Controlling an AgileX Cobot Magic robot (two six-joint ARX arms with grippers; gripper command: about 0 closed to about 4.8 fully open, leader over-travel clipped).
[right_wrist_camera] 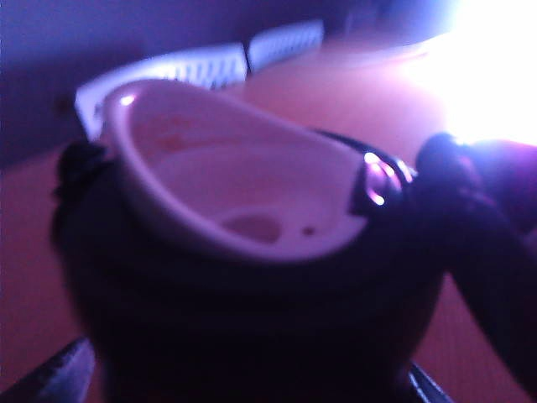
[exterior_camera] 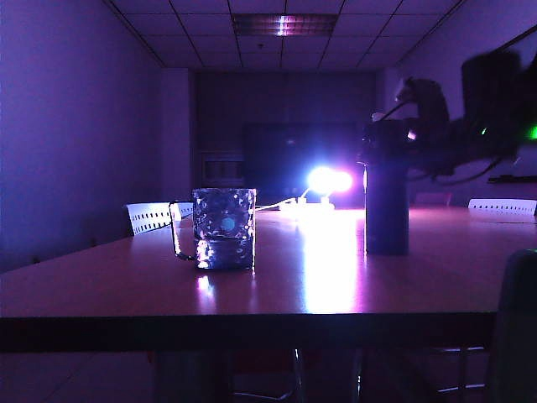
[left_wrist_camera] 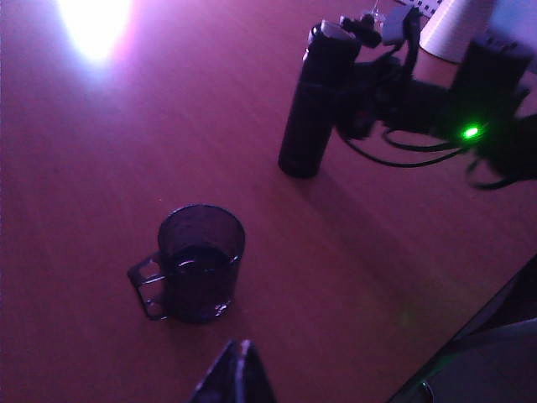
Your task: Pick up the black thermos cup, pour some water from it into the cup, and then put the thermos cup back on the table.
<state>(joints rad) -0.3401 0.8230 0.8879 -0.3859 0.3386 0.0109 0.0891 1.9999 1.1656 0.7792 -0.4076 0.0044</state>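
The black thermos cup point(exterior_camera: 386, 206) stands upright on the brown table point(exterior_camera: 319, 281), right of the middle. My right gripper point(exterior_camera: 394, 138) reaches in from the right at the thermos's upper part. In the right wrist view the pale spout point(right_wrist_camera: 226, 197) fills the frame, and the gripper point(right_wrist_camera: 239, 388) is open, one finger point(right_wrist_camera: 46, 378) on each side with a sliver of table showing beside the body. The cup point(exterior_camera: 224, 228), a dimpled glass mug with liquid inside, stands to the left point(left_wrist_camera: 200, 262). My left gripper point(left_wrist_camera: 241, 348) hovers shut, well away from the cup.
A glaring lamp point(exterior_camera: 327, 180) shines at the table's far end. White chair backs point(exterior_camera: 151, 217) point(exterior_camera: 502, 206) stand behind the table. A dark shape point(exterior_camera: 516, 327) rises at the front right corner. The table's dark front edge point(exterior_camera: 252, 329) runs across the foreground.
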